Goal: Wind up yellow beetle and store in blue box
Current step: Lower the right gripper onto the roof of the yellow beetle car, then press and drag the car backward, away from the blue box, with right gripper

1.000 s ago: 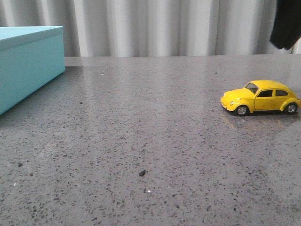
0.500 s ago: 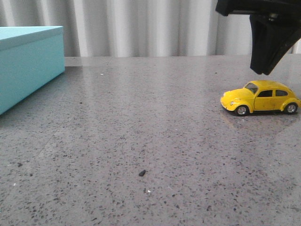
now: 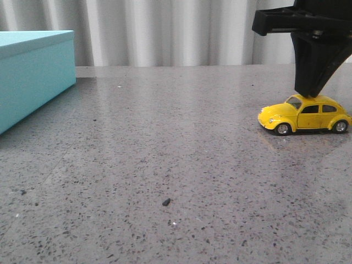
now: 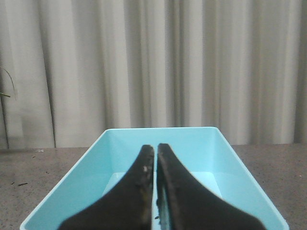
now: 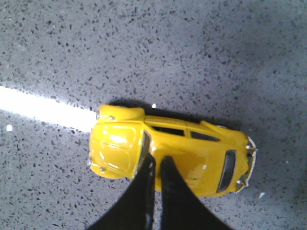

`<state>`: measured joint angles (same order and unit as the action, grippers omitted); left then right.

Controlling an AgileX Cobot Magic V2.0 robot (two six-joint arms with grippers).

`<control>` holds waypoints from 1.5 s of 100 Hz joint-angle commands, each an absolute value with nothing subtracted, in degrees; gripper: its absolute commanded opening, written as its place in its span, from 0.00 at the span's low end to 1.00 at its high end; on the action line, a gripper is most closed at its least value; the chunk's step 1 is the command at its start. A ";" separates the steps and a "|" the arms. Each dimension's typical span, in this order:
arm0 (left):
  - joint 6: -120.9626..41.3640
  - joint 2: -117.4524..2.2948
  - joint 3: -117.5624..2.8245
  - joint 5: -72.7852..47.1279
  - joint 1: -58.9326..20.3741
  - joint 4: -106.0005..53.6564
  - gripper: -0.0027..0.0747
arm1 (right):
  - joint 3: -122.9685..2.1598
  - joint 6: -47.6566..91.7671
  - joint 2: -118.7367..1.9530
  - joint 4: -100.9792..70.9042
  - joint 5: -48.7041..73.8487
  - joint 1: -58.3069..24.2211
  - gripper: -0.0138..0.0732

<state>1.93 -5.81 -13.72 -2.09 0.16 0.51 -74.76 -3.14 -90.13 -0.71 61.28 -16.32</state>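
Note:
The yellow beetle [image 3: 305, 113] stands on its wheels at the right of the grey table, nose to the left. My right gripper [image 3: 306, 93] hangs straight above it, its tips at the roof. In the right wrist view the gripper [image 5: 158, 161] is shut and empty, its tips over the front of the car's roof [image 5: 192, 155]. The blue box [image 3: 32, 74] stands at the far left. In the left wrist view my left gripper [image 4: 155, 148] is shut and empty, held above the open box [image 4: 220, 143].
A small dark speck [image 3: 166, 202] lies on the speckled grey table [image 3: 165, 143]. A pleated grey curtain [image 3: 165, 33] closes off the back.
My right gripper has come down from the top right to just above the beetle's roof. The beetle and the box have not moved.

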 commanded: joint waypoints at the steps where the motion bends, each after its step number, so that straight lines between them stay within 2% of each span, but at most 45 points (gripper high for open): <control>1: 2.40 -7.03 -15.78 2.47 -0.33 0.00 0.01 | -76.63 -3.34 -88.36 0.00 60.19 -16.28 0.09; 97: 2.40 -7.03 -15.78 2.47 -0.33 0.00 0.01 | -76.37 -5.03 -90.17 5.01 62.33 -15.54 0.09; 150: 2.40 -7.03 -15.78 2.47 -0.33 0.00 0.01 | -76.37 -5.45 -90.17 8.23 67.49 -3.65 0.09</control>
